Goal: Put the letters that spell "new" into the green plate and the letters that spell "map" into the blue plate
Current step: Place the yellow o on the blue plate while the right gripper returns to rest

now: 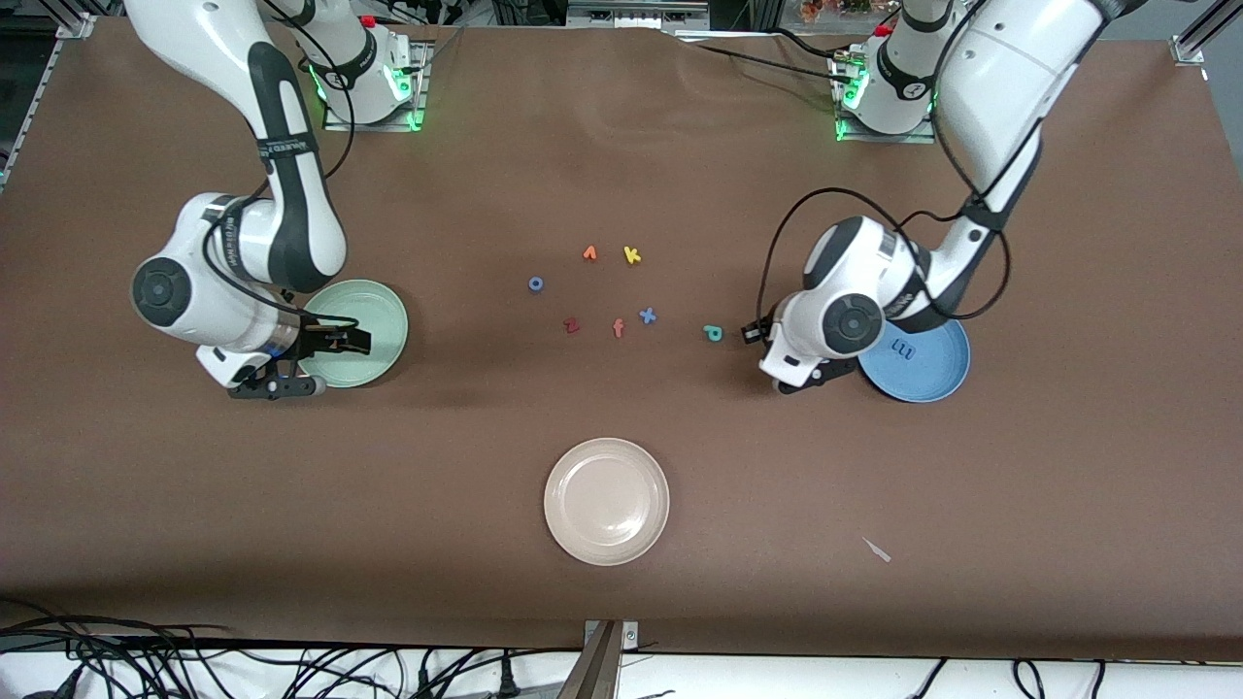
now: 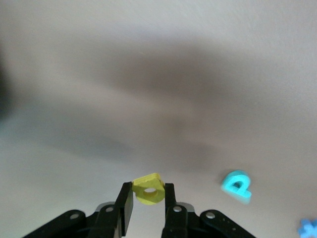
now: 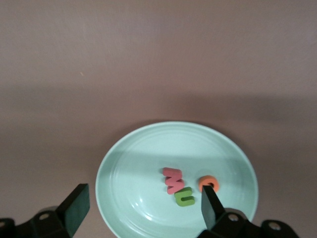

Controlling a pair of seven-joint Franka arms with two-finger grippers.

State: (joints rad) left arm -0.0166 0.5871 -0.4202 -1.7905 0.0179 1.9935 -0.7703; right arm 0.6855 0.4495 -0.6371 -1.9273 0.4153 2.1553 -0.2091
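Jaws of the left gripper pinch the yellow "a" beside the blue plate, while the right gripper gapes wide, empty, over the green plate holding "w", "n", "e"

The pale green plate near the right arm's end of the table holds the pinkish-red "w", green "n" and orange "e", lying flat close together. The blue plate near the left arm's end holds the blue "m". The teal "p" lies flat on the table beside it, toward the middle, and the yellow "a" is pinched between the left gripper's fingers.
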